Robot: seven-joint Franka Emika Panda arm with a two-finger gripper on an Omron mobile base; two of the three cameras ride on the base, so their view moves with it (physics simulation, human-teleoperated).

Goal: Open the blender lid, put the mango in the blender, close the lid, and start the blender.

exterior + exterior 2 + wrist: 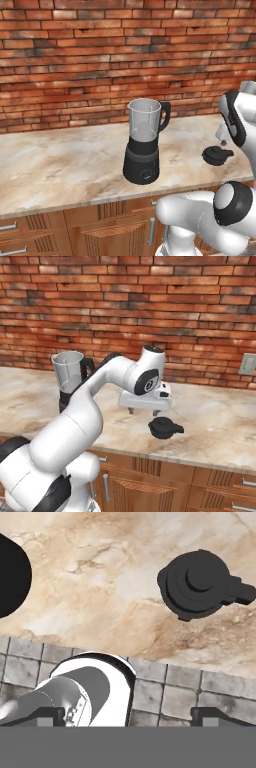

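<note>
The blender (143, 145) stands on the marble counter, its clear jar open at the top and its black handle to the right. In the right base view my arm partly covers the blender (66, 376). The blender lid (216, 155) (165, 428) (200, 584) lies flat on the counter to the blender's right, knob up. My gripper (143, 411) (223, 140) (131, 716) hovers well above the counter, beside the lid on the blender's side, open with nothing between its fingers. The mango is out of view.
A brick wall backs the counter (60, 165), with a wall outlet (247, 363) at the far right. Wooden drawers and cabinet doors (150, 481) run below the counter's front edge. The blender's black base (10, 574) shows at the hand view's left edge.
</note>
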